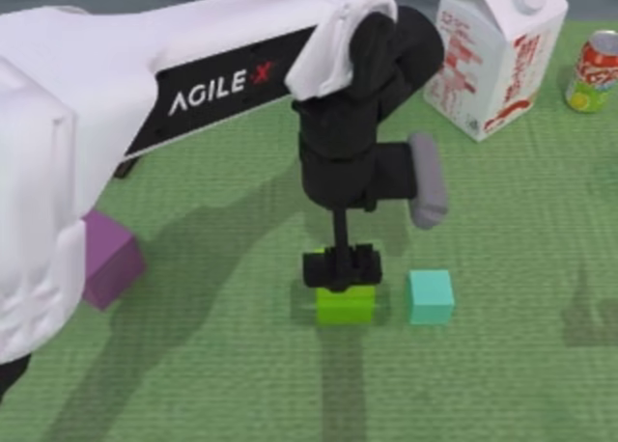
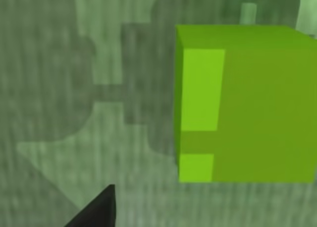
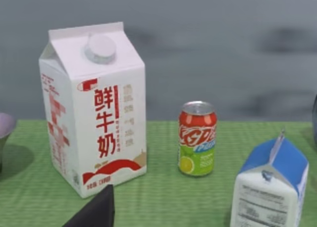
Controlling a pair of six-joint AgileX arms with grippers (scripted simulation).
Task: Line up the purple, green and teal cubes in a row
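Left gripper [image 1: 342, 268] over the green cube, beside the teal one.

In the top view the left arm reaches to the table's middle, and its gripper stands directly above the medium lime-green matte cube [image 1: 345, 303], raised clear of its top; the fingers are not closed on it. The smallest teal-turquoise matte cube [image 1: 430, 296] lies just to the right, in one line with the green. The largest purple-magenta matte cube [image 1: 108, 257] sits well apart to the left, partly hidden under the left arm, so that arm is nearer for it. The right arm is not seen; its wrist view shows a white milk carton [image 3: 94, 108] and a soda can [image 3: 197, 138].
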